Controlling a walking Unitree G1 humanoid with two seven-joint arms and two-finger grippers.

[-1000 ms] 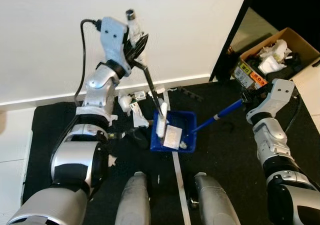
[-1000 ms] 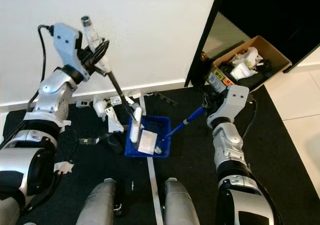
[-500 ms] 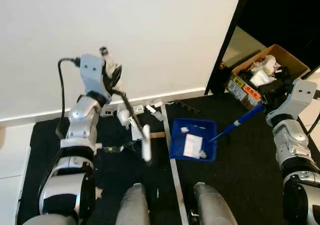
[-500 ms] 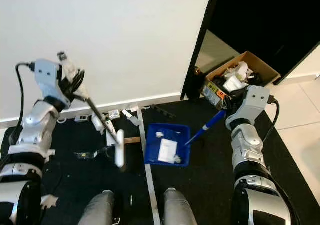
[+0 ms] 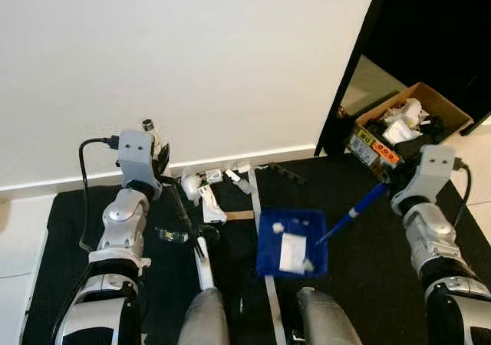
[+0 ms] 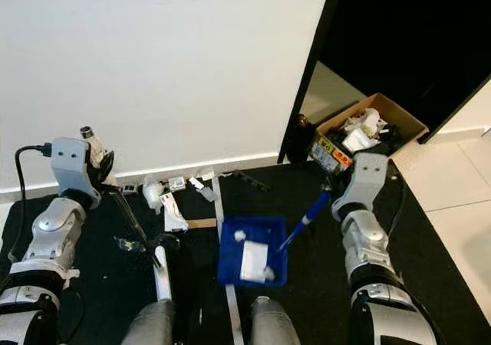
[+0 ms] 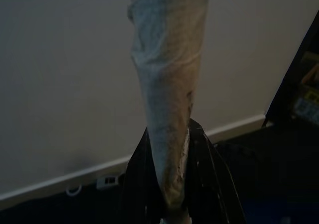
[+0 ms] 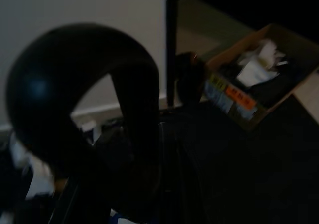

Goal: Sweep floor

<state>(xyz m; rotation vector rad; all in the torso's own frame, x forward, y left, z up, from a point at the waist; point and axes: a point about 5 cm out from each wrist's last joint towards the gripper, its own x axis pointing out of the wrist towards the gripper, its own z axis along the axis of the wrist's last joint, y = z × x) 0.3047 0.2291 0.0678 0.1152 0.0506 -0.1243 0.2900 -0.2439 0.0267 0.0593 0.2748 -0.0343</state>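
A blue dustpan [image 5: 291, 241] sits on the black mat in front of my legs, with white paper scraps inside. Its blue handle [image 5: 354, 211] slants up to my right gripper [image 5: 393, 179], which is shut on it; the handle's black end loop [image 8: 84, 99] shows in the right wrist view. My left gripper [image 5: 159, 147] is shut on the brush's tape-wrapped handle [image 7: 169, 109]. The thin black stick [image 5: 184, 218] runs down to the white brush head [image 5: 205, 272], which lies on the mat beside my left leg, left of the dustpan. Loose litter [image 5: 207, 188] lies by the baseboard.
An open cardboard box [image 5: 406, 123] full of rubbish stands at the dark doorway on the right. A grey strip [image 5: 257, 199] crosses the mat. The white wall and its baseboard run along the back. Pale tiles border the mat on both sides.
The brush head has left the dustpan, swung left and come down beside my left leg. My left arm has lowered. The camera has shifted too.
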